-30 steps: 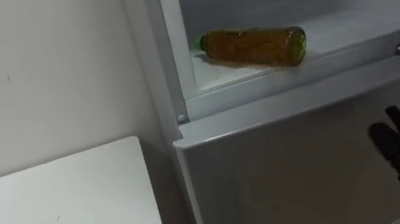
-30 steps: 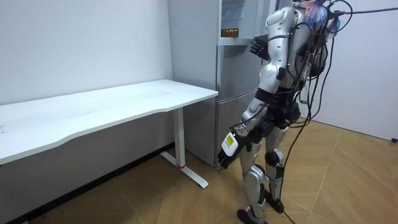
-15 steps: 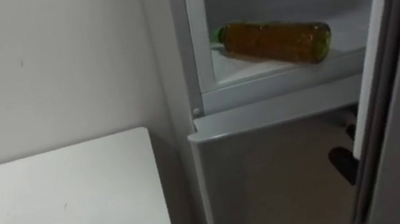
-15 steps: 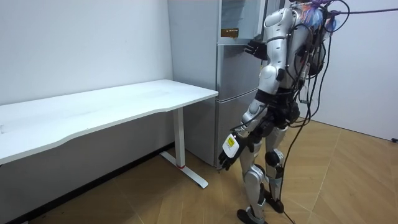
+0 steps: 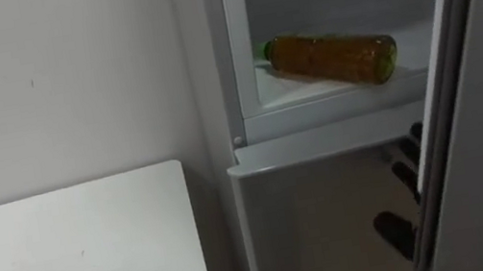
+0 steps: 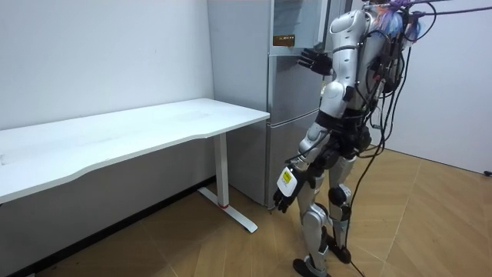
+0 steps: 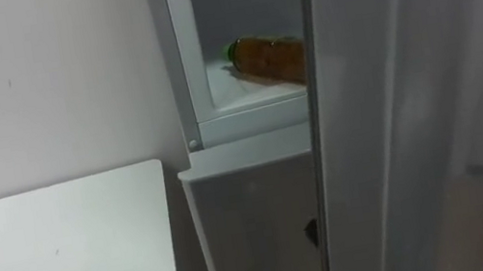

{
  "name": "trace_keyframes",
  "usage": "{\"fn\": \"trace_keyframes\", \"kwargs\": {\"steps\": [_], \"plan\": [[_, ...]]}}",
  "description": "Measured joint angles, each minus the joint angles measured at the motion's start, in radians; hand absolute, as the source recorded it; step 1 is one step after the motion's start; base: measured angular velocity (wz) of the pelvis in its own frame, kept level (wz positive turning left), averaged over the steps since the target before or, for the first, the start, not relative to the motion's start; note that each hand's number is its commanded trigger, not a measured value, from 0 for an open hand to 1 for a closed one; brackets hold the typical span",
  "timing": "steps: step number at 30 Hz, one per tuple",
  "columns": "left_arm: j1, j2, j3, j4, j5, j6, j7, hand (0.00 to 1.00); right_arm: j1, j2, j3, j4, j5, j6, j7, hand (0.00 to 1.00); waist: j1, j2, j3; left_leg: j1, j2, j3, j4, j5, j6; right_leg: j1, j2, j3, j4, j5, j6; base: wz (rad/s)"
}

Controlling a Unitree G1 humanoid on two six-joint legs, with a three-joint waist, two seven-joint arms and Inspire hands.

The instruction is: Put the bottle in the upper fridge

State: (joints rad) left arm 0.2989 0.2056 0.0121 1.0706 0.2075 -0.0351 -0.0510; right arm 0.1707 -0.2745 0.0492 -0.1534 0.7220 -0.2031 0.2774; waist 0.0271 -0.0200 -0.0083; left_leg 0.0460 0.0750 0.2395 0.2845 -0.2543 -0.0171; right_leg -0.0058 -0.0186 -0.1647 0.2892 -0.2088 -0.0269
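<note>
Right hand (image 6: 313, 59) was raised at chest height in front of the fridge, fingers straight and spread, holding nothing. In the left eye view its dark fingertips poked out past the left edge of the upper door (image 5: 472, 118), which stood partly open across the right of the scene. It seemed to be flat against that door, though the contact itself was hidden.

The left hand (image 6: 285, 196) hung low beside the thigh, fingers loose and empty.

The bottle (image 5: 331, 55) lay on its side on the white shelf (image 5: 285, 90) of the upper fridge compartment, apart from both hands, with its green cap toward the far left. It looked like a smooth plastic bottle full of amber liquid. It was probably fairly heavy and stiff while full, slippery if cold, and free to roll where it lay. Had it needed shifting, the best hold would have been a wrap round the middle of its body rather than the narrow neck.

Below the compartment the lower door (image 5: 331, 209) was closed, and a white table (image 5: 67, 260) stood to the left against the wall.
</note>
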Motion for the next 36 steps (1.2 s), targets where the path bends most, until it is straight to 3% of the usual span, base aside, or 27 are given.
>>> {"fn": "trace_keyframes", "kwargs": {"steps": [2,5,6,7,9,12,17,19,26,27,29,33,36], "plan": [[-0.002,0.021,0.0,-0.004,0.0,0.016,0.003,0.0,0.006,-0.014,0.03,0.071,-0.032,0.014,0.059,0.0,0.007,-0.012,-0.0089,0.004,0.006,-0.004,0.002,-0.001,-0.004,0.013,0.006,-0.005,-0.015,0.006,-0.004,0.07],[0.002,0.041,-0.007,-0.024,0.001,0.034,0.004,0.0,0.009,-0.039,0.099,0.187,-0.106,0.082,0.14,0.0,0.012,-0.033,-0.0097,0.003,0.011,-0.02,0.008,-0.005,-0.01,0.027,0.006,-0.021,-0.021,0.008,-0.008,0.15],[-0.001,0.042,-0.007,-0.026,0.002,0.037,0.002,0.0,0.01,-0.044,0.125,0.25,-0.172,0.121,0.175,0.0,0.012,-0.04,-0.0087,-0.001,0.009,-0.03,0.009,-0.005,-0.01,0.029,0.007,-0.031,-0.024,0.008,-0.007,0.21],[0.0,0.039,-0.007,-0.03,0.002,0.039,0.001,0.0,0.014,-0.043,0.137,0.306,-0.243,0.159,0.198,0.0,0.024,-0.04,-0.0083,-0.003,0.007,-0.035,0.009,-0.005,-0.01,0.03,0.007,-0.033,-0.029,0.01,-0.005,0.16],[0.003,0.038,-0.007,-0.039,-0.002,0.041,0.0,0.0,0.03,-0.044,0.137,0.351,-0.297,0.198,0.219,0.0,0.038,-0.036,-0.0057,-0.006,0.005,-0.039,0.007,-0.006,-0.009,0.03,0.005,-0.033,-0.033,0.011,-0.003,0.08],[0.012,0.04,0.003,-0.039,-0.002,0.06,-0.001,0.0,0.041,-0.049,0.125,0.361,-0.295,0.209,0.236,0.0,0.032,-0.029,0.0036,-0.013,0.0,-0.051,0.006,-0.006,-0.007,0.033,0.001,-0.045,-0.04,0.009,0.0,0.14],[0.0,0.04,0.024,-0.043,-0.001,0.061,-0.003,0.0,0.049,-0.05,0.058,0.419,-0.296,0.208,0.235,0.0,0.03,-0.029,0.0049,-0.005,-0.002,-0.064,0.007,-0.006,-0.007,0.05,-0.004,-0.058,-0.053,0.01,0.003,0.09],[-0.001,0.04,0.028,-0.044,0.0,0.068,0.001,0.0,0.067,-0.051,0.006,0.423,-0.313,0.22,0.201,0.0,0.018,-0.029,0.0087,0.0,-0.004,-0.06,0.002,-0.006,-0.007,0.06,-0.005,-0.057,-0.054,0.006,0.005,-0.02],[0.012,0.035,0.069,-0.07,0.0,0.079,0.059,0.0,0.091,-0.044,-0.158,0.404,-0.325,0.226,0.011,0.0,-0.034,-0.044,0.0099,0.022,-0.012,-0.046,-0.015,-0.006,-0.006,0.064,-0.009,-0.039,-0.053,-0.005,0.013,-0.04],[0.012,0.034,0.077,-0.073,0.0,0.079,0.068,0.0,0.089,-0.044,-0.203,0.383,-0.326,0.226,-0.041,0.0,-0.048,-0.042,0.007,0.024,-0.016,-0.047,-0.016,-0.006,-0.006,0.058,-0.009,-0.036,-0.048,-0.01,0.016,0.0],[0.036,0.03,0.114,-0.102,0.0,0.079,0.08,0.0,0.084,-0.044,-0.29,0.326,-0.344,0.225,-0.159,0.0,-0.056,-0.047,0.0091,0.031,-0.019,-0.044,-0.02,-0.007,-0.004,0.058,-0.009,-0.026,-0.047,-0.01,0.017,-0.1],[0.076,0.021,0.148,-0.143,0.004,0.08,0.103,0.0,0.085,-0.044,-0.371,0.208,-0.45,0.224,-0.339,0.0,-0.075,-0.048,0.008,0.034,-0.018,-0.038,-0.032,-0.007,-0.003,0.056,-0.008,-0.023,-0.051,-0.011,0.018,-0.05],[0.094,0.008,0.154,-0.146,0.001,0.08,0.121,0.0,0.085,-0.044,-0.408,0.125,-0.475,0.197,-0.468,0.0,-0.081,-0.044,0.0062,0.037,-0.018,-0.037,-0.036,-0.007,-0.004,0.058,-0.005,-0.017,-0.05,-0.011,0.018,0.0]]}}
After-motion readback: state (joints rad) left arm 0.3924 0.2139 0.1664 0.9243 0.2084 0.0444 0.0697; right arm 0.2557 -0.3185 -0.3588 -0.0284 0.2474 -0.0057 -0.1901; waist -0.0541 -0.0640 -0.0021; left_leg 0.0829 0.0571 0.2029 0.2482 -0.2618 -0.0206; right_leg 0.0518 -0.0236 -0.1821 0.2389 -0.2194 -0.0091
